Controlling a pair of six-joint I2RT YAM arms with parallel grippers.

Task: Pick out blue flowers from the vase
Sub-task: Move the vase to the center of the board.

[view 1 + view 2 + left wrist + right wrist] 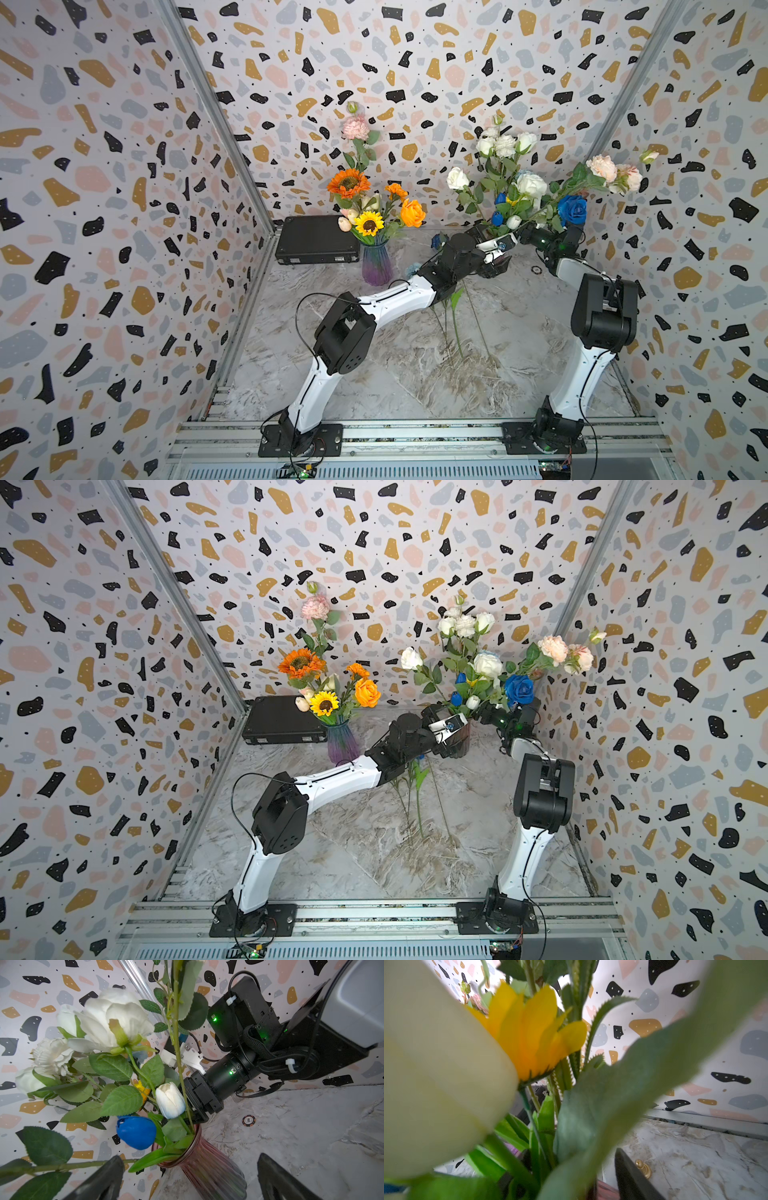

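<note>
The ribbed reddish vase stands at the back right, full of flowers. In it are blue flowers: a deep blue rose and blue tulip buds among white roses. More blue flowers lie on the table beside my left arm, stems pointing forward. My left gripper is open, one finger on each side of the vase. My right gripper is at the vase mouth, jaws apart with stems and leaves between them.
A purple vase of orange and yellow flowers stands at the back centre, with a black case to its left. A poker chip and a small gold knob lie on the marble near the reddish vase. Patterned walls close in on three sides.
</note>
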